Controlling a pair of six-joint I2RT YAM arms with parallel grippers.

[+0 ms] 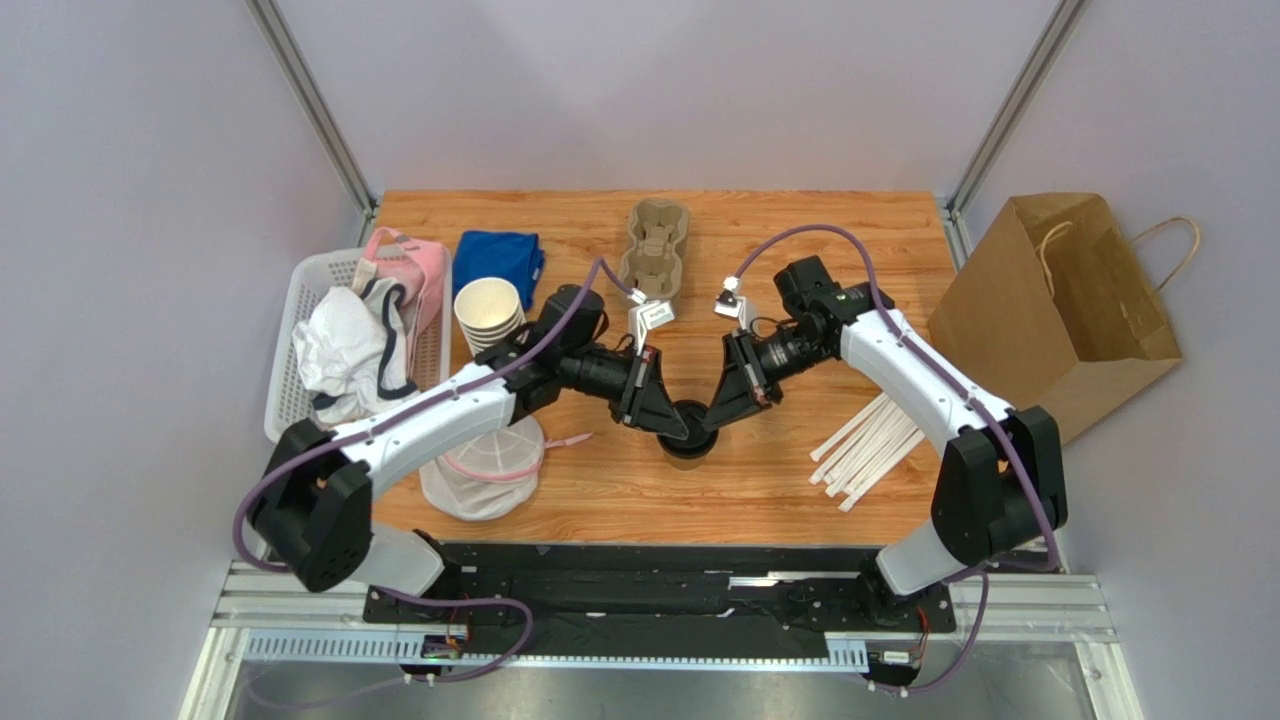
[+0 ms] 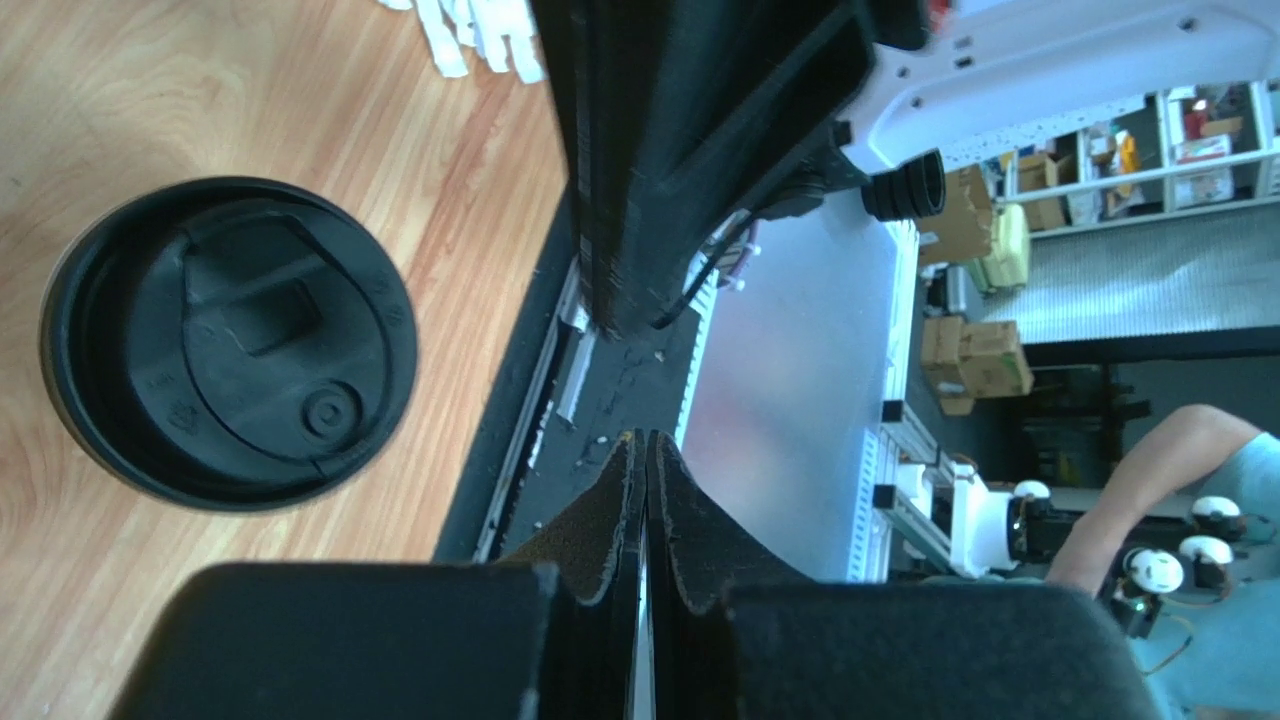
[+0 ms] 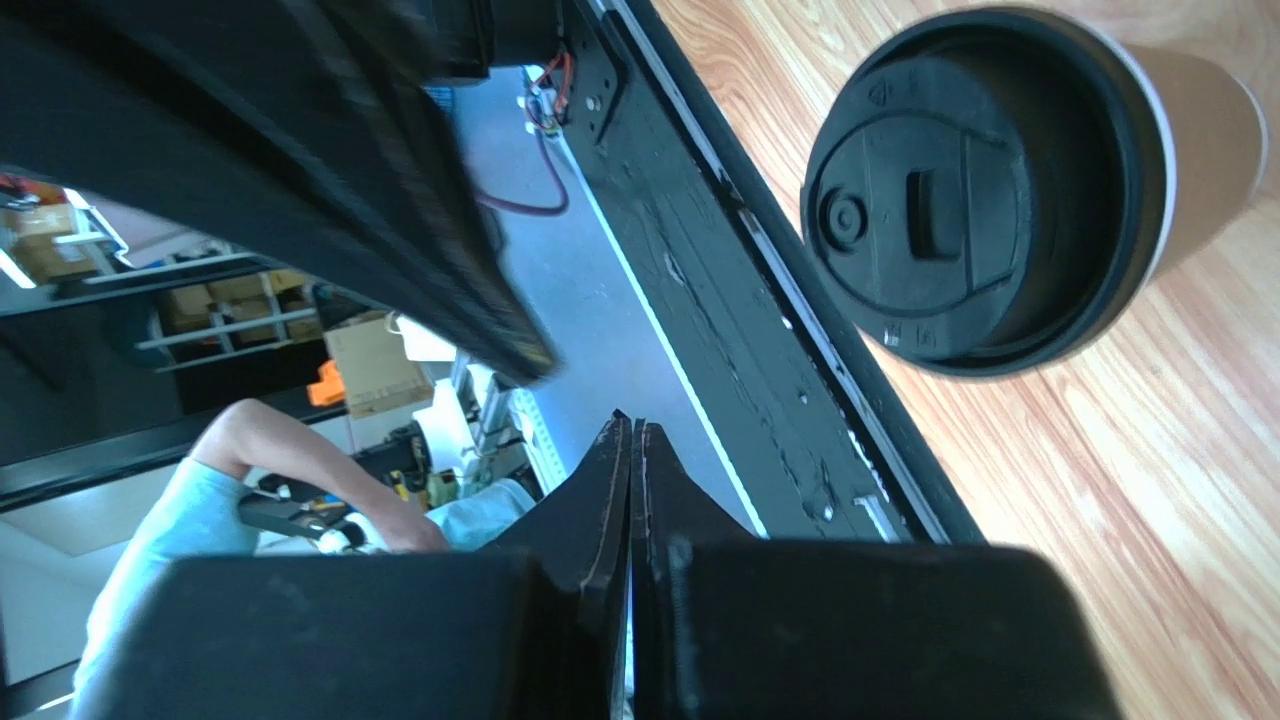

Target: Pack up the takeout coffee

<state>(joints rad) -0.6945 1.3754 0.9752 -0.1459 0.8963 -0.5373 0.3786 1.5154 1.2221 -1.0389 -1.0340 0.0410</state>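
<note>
The takeout coffee [image 1: 691, 440], a tan paper cup with a black lid, stands upright on the wooden table near the front middle. My left gripper [image 1: 666, 420] and right gripper [image 1: 721, 416] meet just above it from either side. The lid [image 2: 229, 342] lies below my left gripper [image 2: 646, 443], whose jaws are pressed together and hold nothing. In the right wrist view the cup [image 3: 999, 188] sits up and to the right of my right gripper [image 3: 631, 428], also shut and holding nothing.
A cardboard cup carrier [image 1: 657, 248] lies at the back middle. A brown paper bag [image 1: 1059, 308] stands off the table's right edge. A stack of paper cups [image 1: 489, 315], blue cloth [image 1: 499, 258], white basket [image 1: 286, 375] and mesh pouch [image 1: 484, 465] crowd the left. White sticks [image 1: 869, 443] lie right.
</note>
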